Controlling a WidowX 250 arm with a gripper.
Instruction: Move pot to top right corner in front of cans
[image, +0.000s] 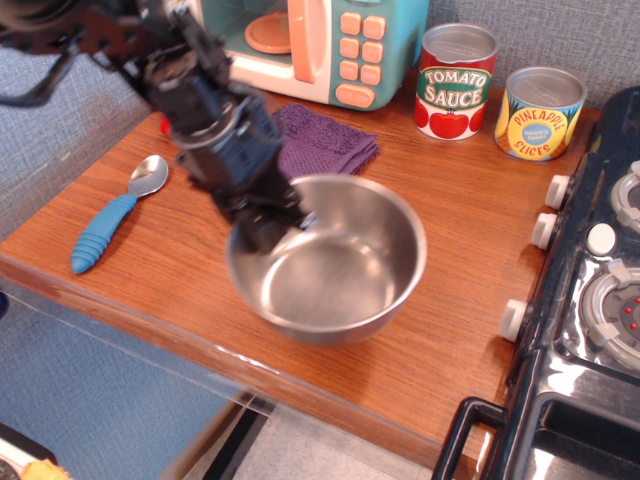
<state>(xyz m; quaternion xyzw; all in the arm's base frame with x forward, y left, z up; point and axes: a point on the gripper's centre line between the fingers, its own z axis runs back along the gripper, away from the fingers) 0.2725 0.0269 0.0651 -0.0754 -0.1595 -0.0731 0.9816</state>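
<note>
The shiny steel pot (335, 262) hangs tilted a little above the wooden counter, near its middle front. My black gripper (272, 228) is shut on the pot's left rim, one finger inside the bowl and one outside. The red Tomato Sauce can (455, 82) and the yellow and blue Pineapple Slices can (540, 113) stand upright at the back right, well beyond the pot.
A purple cloth (325, 140) lies behind the pot. A blue-handled spoon (115, 215) lies at the left. A toy microwave (310, 45) stands at the back. A black stove (590, 290) with white knobs borders the counter (460, 250) on the right.
</note>
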